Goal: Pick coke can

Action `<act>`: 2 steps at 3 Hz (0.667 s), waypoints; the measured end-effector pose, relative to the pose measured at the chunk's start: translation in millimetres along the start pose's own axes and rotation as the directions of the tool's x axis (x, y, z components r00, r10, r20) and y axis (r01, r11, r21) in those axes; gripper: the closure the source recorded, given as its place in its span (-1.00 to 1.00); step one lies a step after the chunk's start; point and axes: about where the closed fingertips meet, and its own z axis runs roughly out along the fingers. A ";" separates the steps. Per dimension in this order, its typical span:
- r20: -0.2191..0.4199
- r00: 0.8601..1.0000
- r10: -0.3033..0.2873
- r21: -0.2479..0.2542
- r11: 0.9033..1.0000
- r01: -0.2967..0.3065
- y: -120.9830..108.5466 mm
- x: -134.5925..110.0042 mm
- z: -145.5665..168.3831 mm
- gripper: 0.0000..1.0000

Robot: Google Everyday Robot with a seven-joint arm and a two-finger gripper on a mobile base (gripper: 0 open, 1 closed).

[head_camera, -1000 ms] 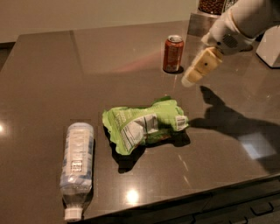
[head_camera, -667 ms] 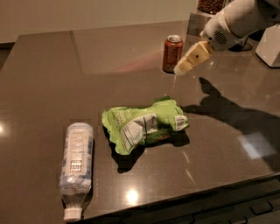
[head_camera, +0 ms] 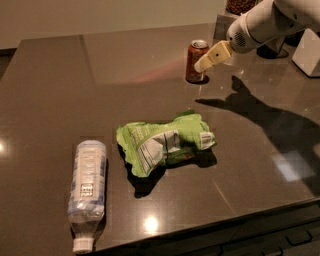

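The coke can (head_camera: 194, 59), red-orange with a silver top, stands upright at the far middle of the dark table (head_camera: 60, 90). My gripper (head_camera: 204, 62) reaches in from the upper right on the white arm. Its cream-coloured fingers (head_camera: 214, 55) overlap the can's right side, a little above the table.
A crumpled green chip bag (head_camera: 165, 142) lies in the middle of the table. A clear plastic water bottle (head_camera: 88, 189) lies on its side at the front left. A white object (head_camera: 307, 47) and a dark container (head_camera: 241, 6) stand at the far right. The table's front edge runs along the bottom.
My gripper has moved left and away from me, from right of the can to against its right side. The can, bag and bottle have not moved.
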 end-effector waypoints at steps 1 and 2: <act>0.001 0.999 0.047 0.017 0.999 -0.047 -7.5 -2.1 21.5 -1.00; 0.007 0.997 0.078 0.013 0.997 -0.078 -8.3 -6.5 38.2 -1.00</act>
